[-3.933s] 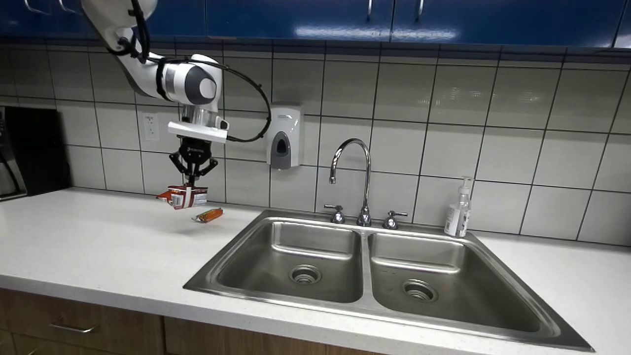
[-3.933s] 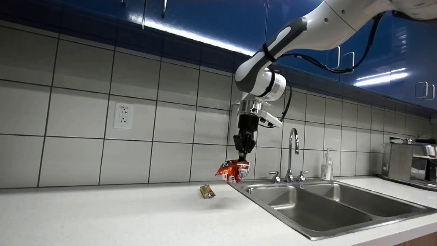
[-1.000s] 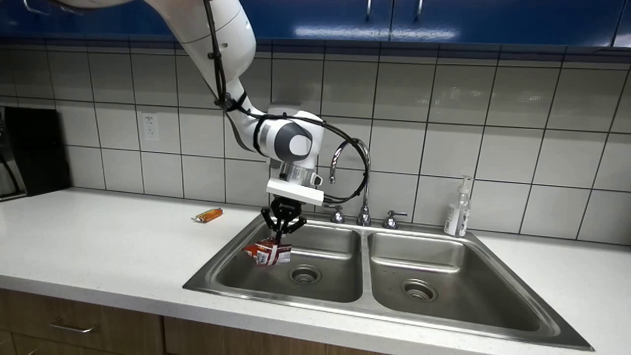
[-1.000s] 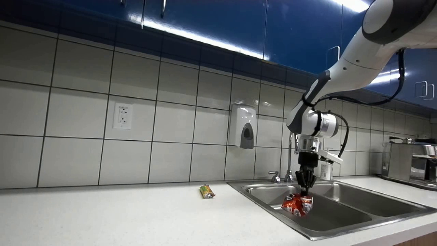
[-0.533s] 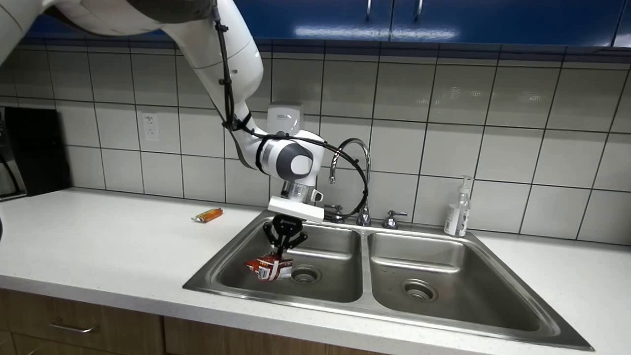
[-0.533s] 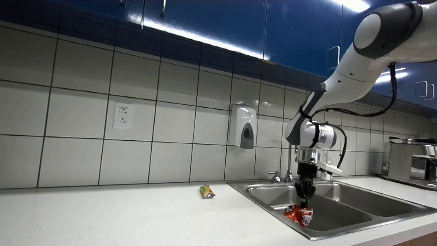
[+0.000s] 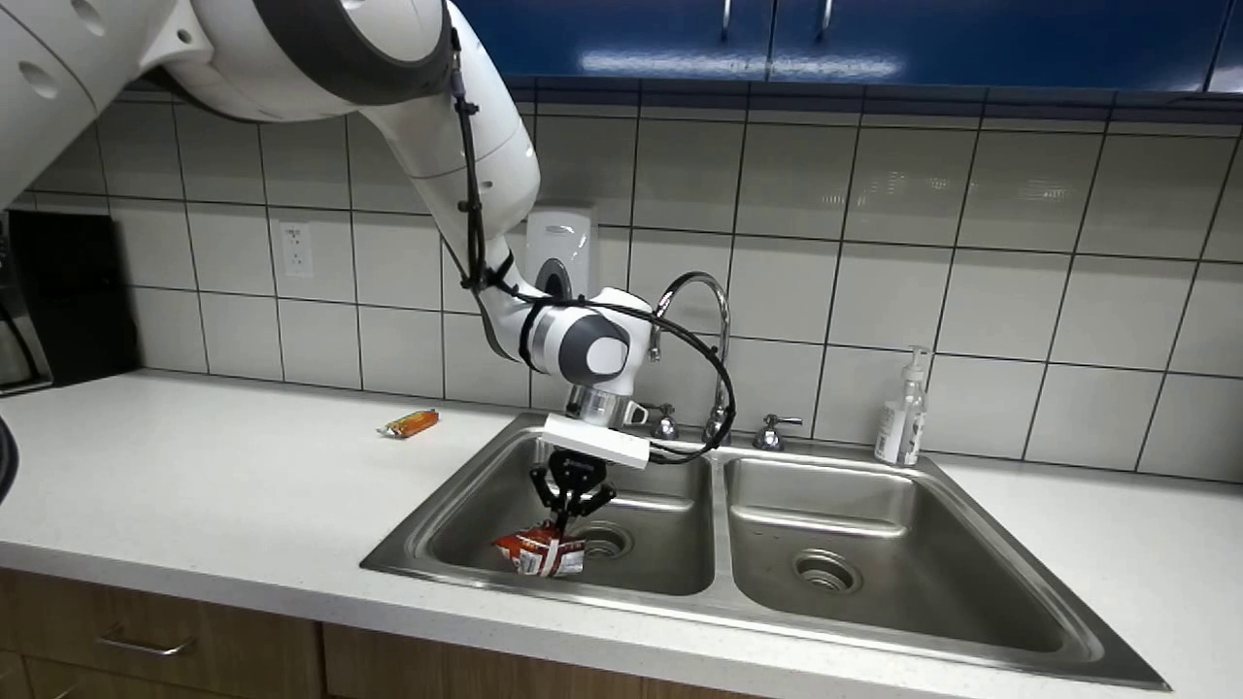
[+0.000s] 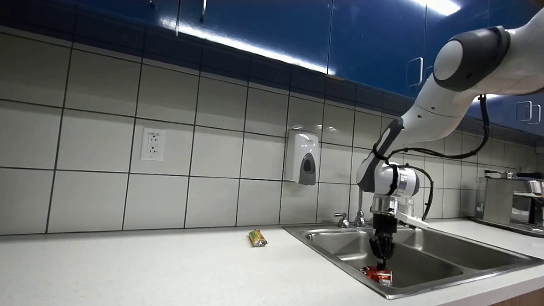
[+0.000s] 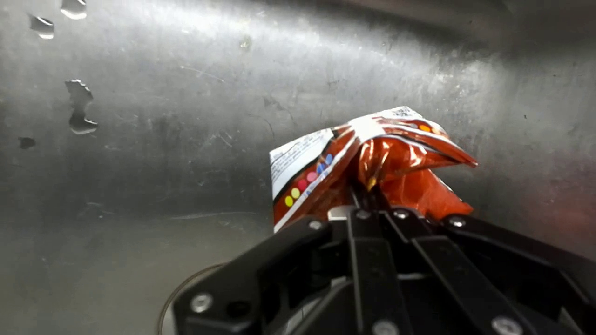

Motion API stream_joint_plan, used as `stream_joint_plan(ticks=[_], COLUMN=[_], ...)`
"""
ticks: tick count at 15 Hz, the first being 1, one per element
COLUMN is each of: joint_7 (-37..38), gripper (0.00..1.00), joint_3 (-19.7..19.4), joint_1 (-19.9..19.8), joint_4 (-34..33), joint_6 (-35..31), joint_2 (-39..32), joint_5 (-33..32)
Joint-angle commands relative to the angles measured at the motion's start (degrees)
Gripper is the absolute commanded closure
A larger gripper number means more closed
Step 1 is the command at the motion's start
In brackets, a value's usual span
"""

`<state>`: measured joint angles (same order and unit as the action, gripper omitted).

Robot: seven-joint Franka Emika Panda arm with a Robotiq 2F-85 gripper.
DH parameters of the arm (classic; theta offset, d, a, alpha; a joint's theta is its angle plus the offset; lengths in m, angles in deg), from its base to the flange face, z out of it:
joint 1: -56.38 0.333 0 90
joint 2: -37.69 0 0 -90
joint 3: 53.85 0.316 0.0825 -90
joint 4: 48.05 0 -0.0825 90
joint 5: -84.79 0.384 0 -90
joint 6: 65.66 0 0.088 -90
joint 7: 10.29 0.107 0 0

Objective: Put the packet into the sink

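At lower centre in an exterior view, the black gripper (image 7: 560,527) pinches a crinkled red-and-white packet (image 7: 537,556) inside the steel double-basin sink (image 7: 722,519).

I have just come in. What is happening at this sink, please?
A robot arm holds a red packet in its gripper, low inside the left basin of the sink, as both exterior views show. It has not yet let go; I cannot tell whether the packet touches the bottom. A small orange item lies on the counter.
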<state>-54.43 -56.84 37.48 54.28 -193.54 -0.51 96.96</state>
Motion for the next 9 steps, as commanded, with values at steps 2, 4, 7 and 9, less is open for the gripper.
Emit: stream_joint_plan(ticks=[2, 4, 7, 9], joint_7=[-0.37, -0.33, -0.32, -0.43], gripper=[1.0, 1.0, 1.0, 1.0], joint_3=[1.54, 1.68, 1.79, 1.86], joint_1=[-1.97, -2.12, -2.27, -2.43], joint_4=[-3.16, -3.79, -4.34, -4.48], joint_6=[0.31, 0.45, 0.5, 0.5], joint_2=[-3.06, -3.65, -4.11, -4.3], joint_5=[-0.14, -0.21, -0.28, -0.2])
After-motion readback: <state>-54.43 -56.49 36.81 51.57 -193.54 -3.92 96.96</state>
